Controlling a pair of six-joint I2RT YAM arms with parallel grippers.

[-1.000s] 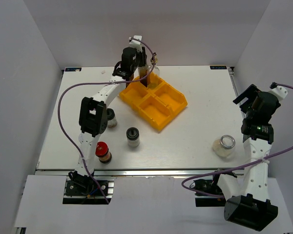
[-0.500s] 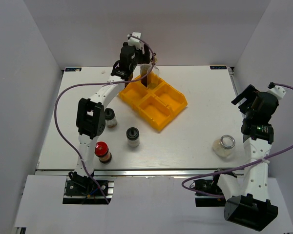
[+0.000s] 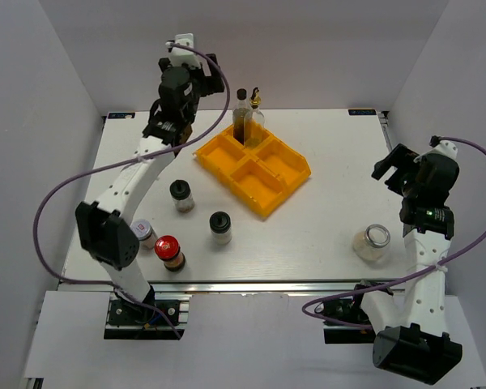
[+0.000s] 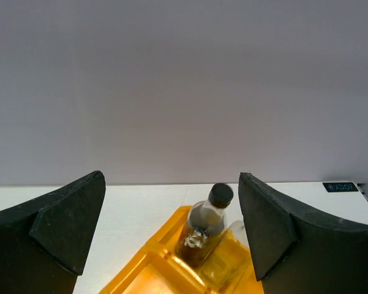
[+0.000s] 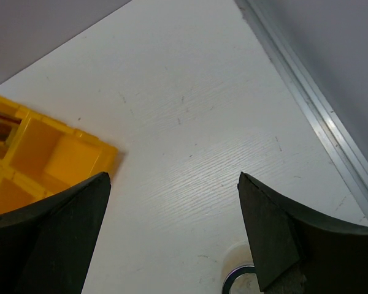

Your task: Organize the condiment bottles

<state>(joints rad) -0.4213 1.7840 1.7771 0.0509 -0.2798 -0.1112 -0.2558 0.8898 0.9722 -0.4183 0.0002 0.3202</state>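
The dark-brown black-capped bottle (image 3: 241, 118) (image 4: 207, 228) stands upright in the far compartment of the yellow tray (image 3: 259, 174) (image 4: 144, 269). The clear gold-spouted bottle (image 3: 255, 113) stands just to the right of it. My left gripper (image 3: 201, 71) (image 4: 172, 205) hangs open, high and to the left of the tray, holding nothing. Two black-lidded jars (image 3: 181, 194) (image 3: 220, 227), a red-lidded jar (image 3: 169, 252) and a silver-lidded jar (image 3: 143, 233) stand on the table's left half. Another clear jar (image 3: 373, 241) (image 5: 234, 280) sits at the near right. My right gripper (image 3: 393, 166) (image 5: 172, 208) is open above the table beyond that jar.
The tray's three other compartments hold nothing. The left arm's elbow (image 3: 105, 235) hangs next to the silver-lidded jar. A metal rail (image 5: 313, 110) runs along the table's right edge, and grey walls close in the back and both sides.
My left gripper opened, let go of the dark bottle in the tray and drew back up and to the left. The arm's swing uncovered the silver-lidded jar.
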